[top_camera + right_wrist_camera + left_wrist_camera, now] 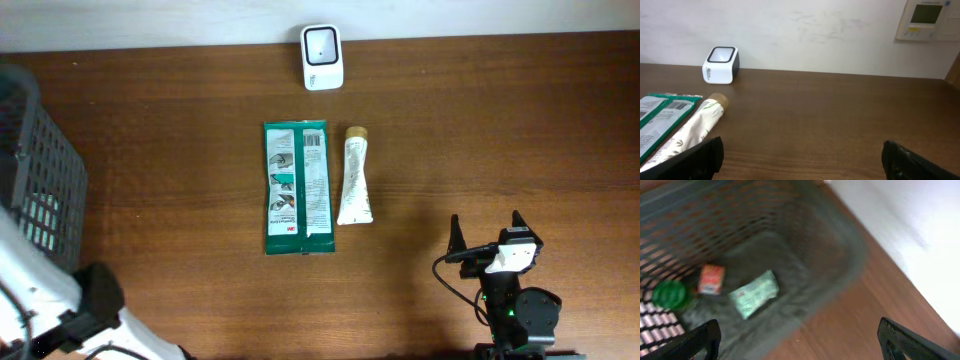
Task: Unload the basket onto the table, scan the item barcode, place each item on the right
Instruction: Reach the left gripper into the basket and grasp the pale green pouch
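Green packet [297,188] and pale tube [355,175] are lying side by side near the scanner [322,57], while left claw [800,337] and right claw [486,222] are hanging apart, empty.

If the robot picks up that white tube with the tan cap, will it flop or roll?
The tube looks flat at its wide crimped end, so it probably won't roll. It seems a soft squeeze tube, likely to dent when gripped.

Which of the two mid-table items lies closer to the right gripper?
The white tube with the tan cap; the green packet lies beyond it.
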Available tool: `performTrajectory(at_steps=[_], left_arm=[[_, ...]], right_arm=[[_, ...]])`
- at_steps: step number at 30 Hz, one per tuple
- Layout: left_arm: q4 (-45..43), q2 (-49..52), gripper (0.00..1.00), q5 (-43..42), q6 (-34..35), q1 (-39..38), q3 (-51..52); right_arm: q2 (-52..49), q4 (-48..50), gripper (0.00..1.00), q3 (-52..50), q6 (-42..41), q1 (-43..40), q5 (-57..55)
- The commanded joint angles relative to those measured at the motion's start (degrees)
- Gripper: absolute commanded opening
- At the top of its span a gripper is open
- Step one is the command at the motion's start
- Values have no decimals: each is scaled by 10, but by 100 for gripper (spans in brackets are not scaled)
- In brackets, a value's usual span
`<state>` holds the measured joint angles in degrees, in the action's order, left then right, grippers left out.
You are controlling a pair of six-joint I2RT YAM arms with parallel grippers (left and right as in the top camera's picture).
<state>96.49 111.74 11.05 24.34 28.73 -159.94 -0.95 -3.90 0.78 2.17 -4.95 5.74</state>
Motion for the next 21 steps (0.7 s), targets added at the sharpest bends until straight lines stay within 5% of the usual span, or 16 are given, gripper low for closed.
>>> performTrajectory(at_steps=[1, 12, 21], left_arm=[[2, 23, 97, -57, 13, 76, 33], [-60, 40, 91, -57, -5, 157, 235], [-221, 40, 88, -53, -75, 163, 432]], right_arm=[[1, 0, 98, -5, 4, -3, 7], [1, 0, 98, -5, 4, -3, 7], [1, 0, 98, -5, 4, -3, 7]])
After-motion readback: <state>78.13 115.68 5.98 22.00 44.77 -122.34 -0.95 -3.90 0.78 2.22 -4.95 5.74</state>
